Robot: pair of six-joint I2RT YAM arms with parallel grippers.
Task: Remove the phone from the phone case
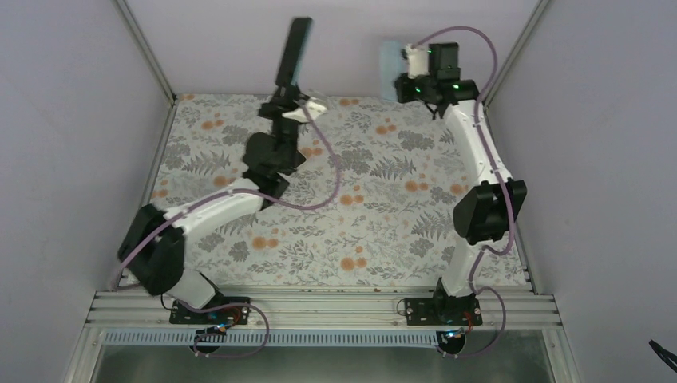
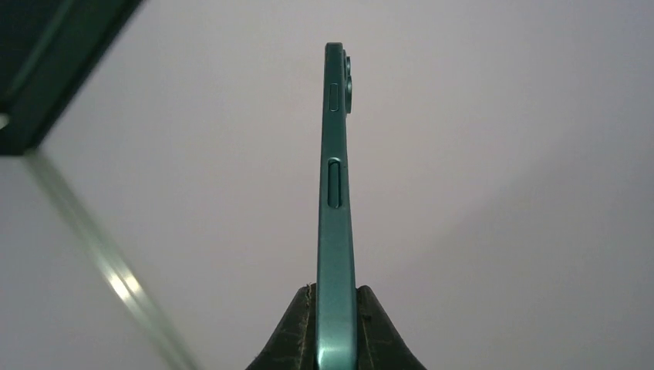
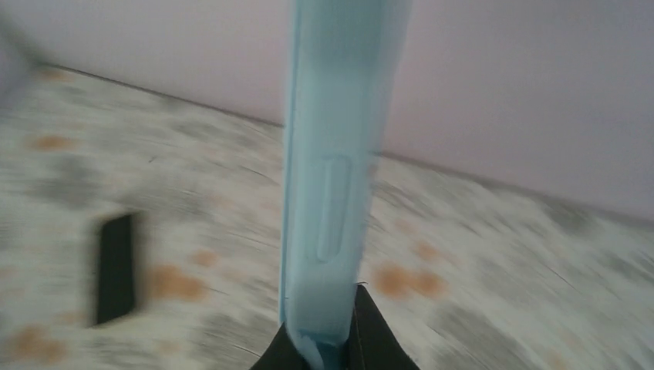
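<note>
Phone (image 2: 337,231) tight in left gripper (image 2: 337,301), blurred blue case (image 3: 339,154) tight in right gripper (image 3: 328,316), lower ends unseen.

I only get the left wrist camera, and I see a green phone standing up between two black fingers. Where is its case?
Observer: The light blue case is pinched in the right arm's fingers, apart from the phone.
Operator: Is my phone up high?
Observer: Yes. From above, the phone stands upright in the air over the far edge of the flowery table.
Operator: Are the two close together?
Observer: No, there is a clear gap. The case is held off to the right, near the back right corner.
</note>
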